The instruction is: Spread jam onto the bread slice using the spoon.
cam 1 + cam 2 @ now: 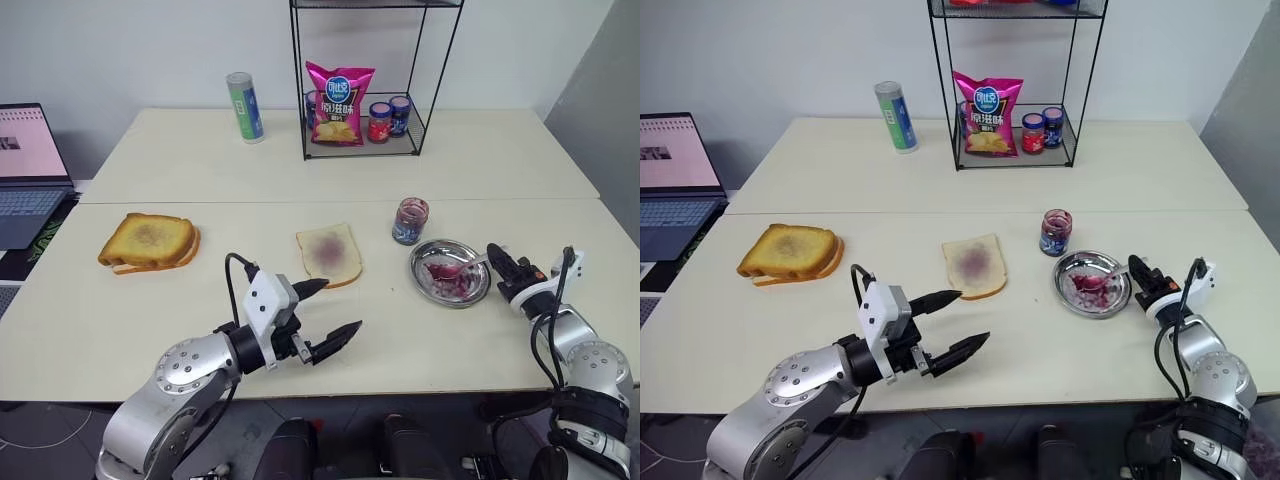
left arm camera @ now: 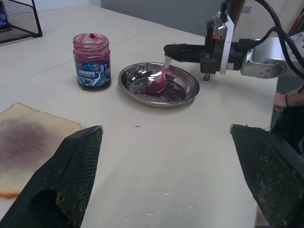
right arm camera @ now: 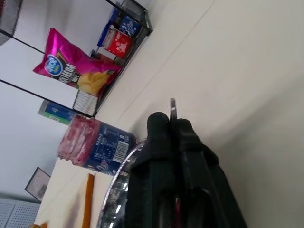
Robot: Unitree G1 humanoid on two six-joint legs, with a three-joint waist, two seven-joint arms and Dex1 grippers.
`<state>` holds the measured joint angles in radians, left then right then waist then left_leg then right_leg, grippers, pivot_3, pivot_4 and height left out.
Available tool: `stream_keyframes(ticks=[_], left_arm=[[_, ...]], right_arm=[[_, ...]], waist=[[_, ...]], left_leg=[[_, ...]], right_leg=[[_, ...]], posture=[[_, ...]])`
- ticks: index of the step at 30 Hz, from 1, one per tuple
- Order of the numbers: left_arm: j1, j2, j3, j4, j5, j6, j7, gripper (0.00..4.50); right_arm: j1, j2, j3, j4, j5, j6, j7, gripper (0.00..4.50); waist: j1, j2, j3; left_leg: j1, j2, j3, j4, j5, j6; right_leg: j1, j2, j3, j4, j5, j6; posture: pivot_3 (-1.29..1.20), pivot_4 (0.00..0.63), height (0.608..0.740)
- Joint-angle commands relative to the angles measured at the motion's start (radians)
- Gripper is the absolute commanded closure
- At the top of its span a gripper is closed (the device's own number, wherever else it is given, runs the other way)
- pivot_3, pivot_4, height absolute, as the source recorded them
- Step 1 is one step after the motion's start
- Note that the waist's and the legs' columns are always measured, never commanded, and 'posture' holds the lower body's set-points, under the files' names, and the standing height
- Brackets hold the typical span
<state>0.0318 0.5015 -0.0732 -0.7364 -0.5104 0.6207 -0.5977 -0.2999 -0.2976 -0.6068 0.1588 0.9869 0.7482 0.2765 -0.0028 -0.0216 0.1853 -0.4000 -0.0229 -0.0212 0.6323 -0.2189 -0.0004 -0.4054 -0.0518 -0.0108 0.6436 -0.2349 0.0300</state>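
Note:
The bread slice (image 1: 329,253), pale with a purplish stain in its middle, lies flat at the table's centre. To its right a round metal dish (image 1: 416,271) holds glossy dark red jam (image 2: 156,88). The spoon (image 2: 165,69) rests with its bowl in that jam and its handle rising toward the right. My right gripper (image 1: 494,257) is shut on the handle's end at the dish's right rim; a sliver of metal pokes out between its fingers (image 3: 159,124). My left gripper (image 1: 342,306) hovers open and empty over the table's near edge, in front of the bread.
An open jam jar (image 1: 410,220) stands just behind the dish. Toasted slices (image 1: 150,242) lie at the left. A wire rack (image 1: 368,140) at the back holds a chip bag and small jars, with a can (image 1: 244,106) beside it. A laptop (image 1: 28,170) sits far left.

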Motion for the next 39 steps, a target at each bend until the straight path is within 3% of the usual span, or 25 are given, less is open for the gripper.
stream_keyframes(ticks=[1, 10, 15, 24, 39], left_arm=[[-0.01, -0.011, 0.007, -0.004, -0.013, -0.014, 0.014, 0.0], [-0.031, -0.012, 0.03, 0.019, -0.018, -0.009, 0.034, 0.0], [-0.07, -0.009, 0.053, 0.065, -0.015, -0.021, 0.028, 0.0], [-0.116, -0.05, 0.063, 0.077, -0.007, -0.013, 0.08, 0.0], [-0.133, -0.06, 0.07, 0.081, 0.002, -0.023, 0.112, 0.0]], right_arm=[[0.011, -0.041, -0.003, -0.112, 0.013, 0.002, -0.006, 4.44], [-0.076, -0.074, 0.014, -0.256, 0.113, 0.046, -0.082, 4.44], [-0.217, -0.084, 0.08, -0.205, 0.059, 0.012, -0.091, 4.44], [-0.432, -0.088, 0.302, 0.018, -0.256, -0.21, 0.034, 4.44], [-0.447, -0.117, 0.556, 0.191, -0.678, -0.578, 0.243, 4.44]], waist=[[0.0, 0.0, 0.0], [-0.001, 0.001, 0.0], [-0.003, 0.001, 0.001], [-0.002, 0.001, 0.001], [-0.002, 0.001, 0.001]], left_leg=[[0.0, 0.0, 0.0, 0.0, 0.0, 0.0], [0.0, 0.001, 0.0, 0.0, 0.0, 0.0], [0.0, 0.0, 0.001, 0.0, 0.0, 0.0], [-0.001, 0.0, 0.0, -0.001, 0.0, 0.0], [-0.001, 0.0, 0.0, -0.002, 0.0, 0.0]], right_leg=[[0.0, 0.0, 0.0, 0.0, 0.0, 0.0], [-0.001, 0.0, 0.0, 0.0, 0.0, 0.0], [-0.001, 0.0, 0.0, 0.0, 0.0, 0.001], [-0.001, 0.001, 0.0, 0.0, 0.002, 0.003], [-0.002, 0.001, 0.0, 0.0, 0.002, 0.003]], posture=[[0.0, 0.15, 0.74], [0.0, 0.15, 0.74], [0.0, 0.15, 0.74], [0.0, 0.15, 0.74], [0.0, 0.15, 0.74]])
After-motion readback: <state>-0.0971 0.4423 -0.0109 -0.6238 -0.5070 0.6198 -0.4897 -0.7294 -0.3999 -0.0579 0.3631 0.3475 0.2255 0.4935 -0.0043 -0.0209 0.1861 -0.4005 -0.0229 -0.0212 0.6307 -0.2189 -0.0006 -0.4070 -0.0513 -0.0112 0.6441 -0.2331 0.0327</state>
